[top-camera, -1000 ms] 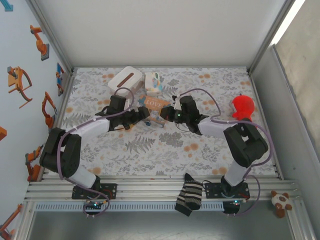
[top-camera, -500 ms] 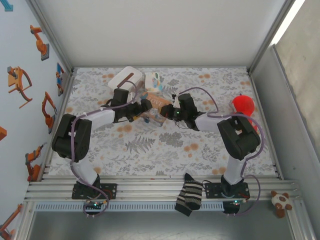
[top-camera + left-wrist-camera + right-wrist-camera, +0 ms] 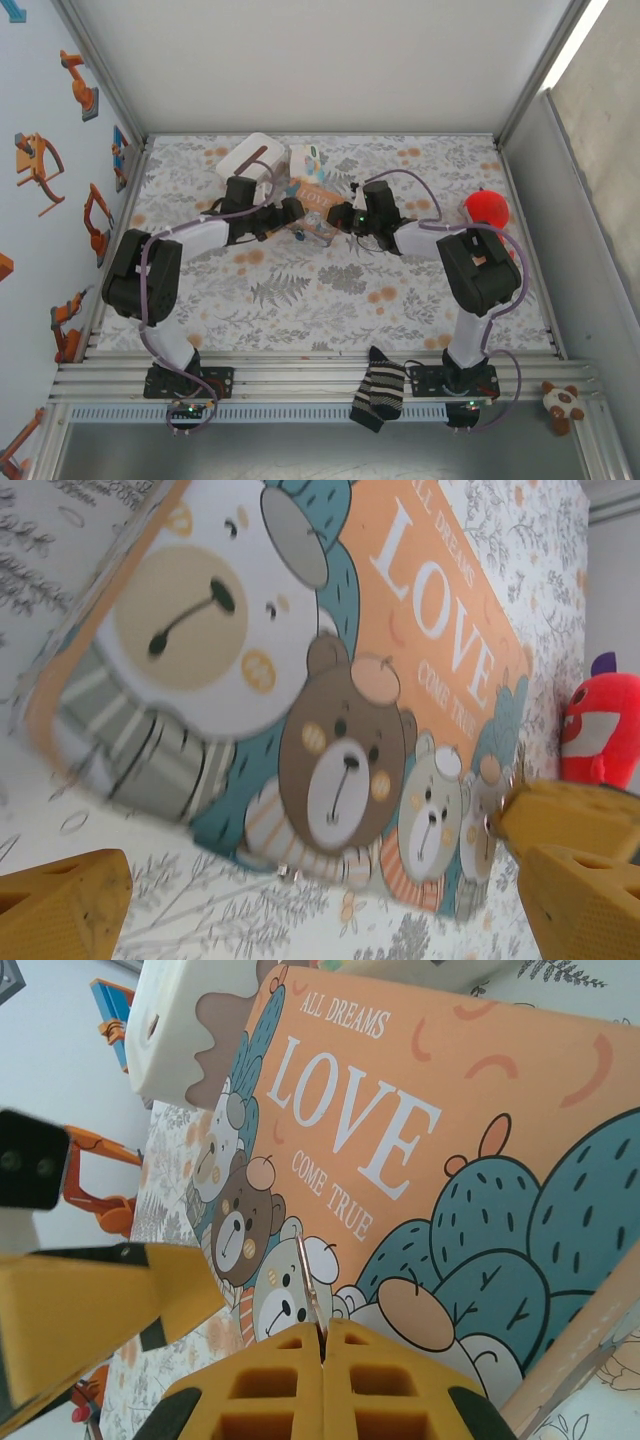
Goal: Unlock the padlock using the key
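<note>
Two grippers meet at the LOVE-printed box point(image 3: 420, 1110) near the worktop's far edge: my left gripper point(image 3: 320, 905) spread wide, apparently to brace it, my right gripper point(image 3: 322, 1335) pinching the thin key point(image 3: 308, 1280), padlock too small to place.

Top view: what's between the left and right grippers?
The printed box lies between the left gripper and the right gripper in the top view. Both wrist views show its lid close up.
</note>
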### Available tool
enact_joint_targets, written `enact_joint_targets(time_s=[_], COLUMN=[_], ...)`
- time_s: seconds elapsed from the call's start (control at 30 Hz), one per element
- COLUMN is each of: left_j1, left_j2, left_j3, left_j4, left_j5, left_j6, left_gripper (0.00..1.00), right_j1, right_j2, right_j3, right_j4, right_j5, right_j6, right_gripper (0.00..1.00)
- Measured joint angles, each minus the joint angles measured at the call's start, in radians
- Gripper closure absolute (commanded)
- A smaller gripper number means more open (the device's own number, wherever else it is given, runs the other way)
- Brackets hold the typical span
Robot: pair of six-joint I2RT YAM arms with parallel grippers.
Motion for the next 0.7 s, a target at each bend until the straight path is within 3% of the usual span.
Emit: enact_joint_targets(time_s=[0.2,0.33,0.7], left_j1=[0.000,0.000,0.000], left_j2=[-0.218,-0.302,-0.221], left_j3=[-0.176,-0.273,-0.356], left_j4=[0.048,0.092,0.243], left_j5=[-0.034,-0.043,0.020], left_j6=[0.043,0.060,0.069], left_gripper=[0.00,0.09,0.26], right_j1=[0.000,0.000,0.000], right_j2=[-0.001,-0.004,0.038], right_j3=[0.028,0.052,0.113], right_j4=[-0.030,-0.043,-0.003], right_j5=[-0.007,-0.015,-0.026], right_j6=[-0.014,-0.016,-0.001], right_gripper=[1.00,1.00,1.00])
